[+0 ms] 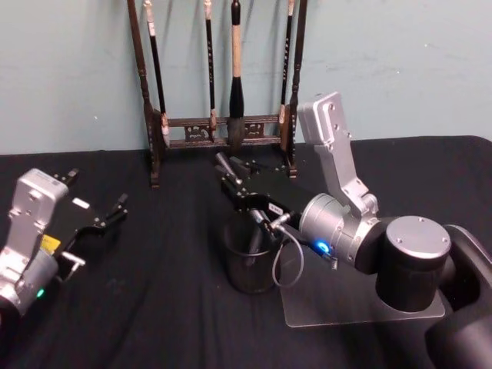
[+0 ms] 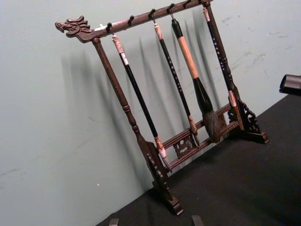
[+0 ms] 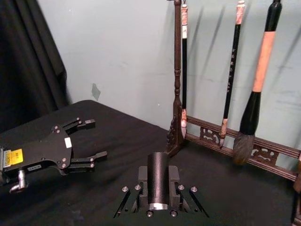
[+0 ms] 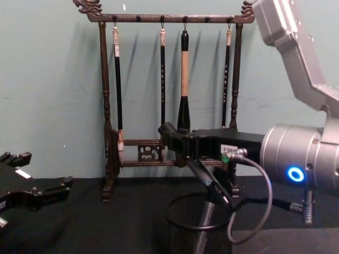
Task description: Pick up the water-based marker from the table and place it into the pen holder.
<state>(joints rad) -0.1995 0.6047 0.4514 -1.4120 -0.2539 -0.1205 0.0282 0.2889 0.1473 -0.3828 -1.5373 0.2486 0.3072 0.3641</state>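
The right tool (image 1: 231,171) is reaching out over the pen holder (image 1: 250,257), which is standing on the black tabletop (image 1: 154,307) in front of the robot. A dark, slim marker (image 4: 207,216) is leaning inside the mesh cup, its upper end poking above the rim just below the arm's wrist. In the right wrist view the tool's fingers (image 3: 123,203) are closed on a dark cylindrical thing, probably a marker. The left tool (image 1: 108,217) is idling well off to the side, fingers apart and empty, out of the way. Behind, a wooden brush rack (image 1: 223,127) is standing against the wall.
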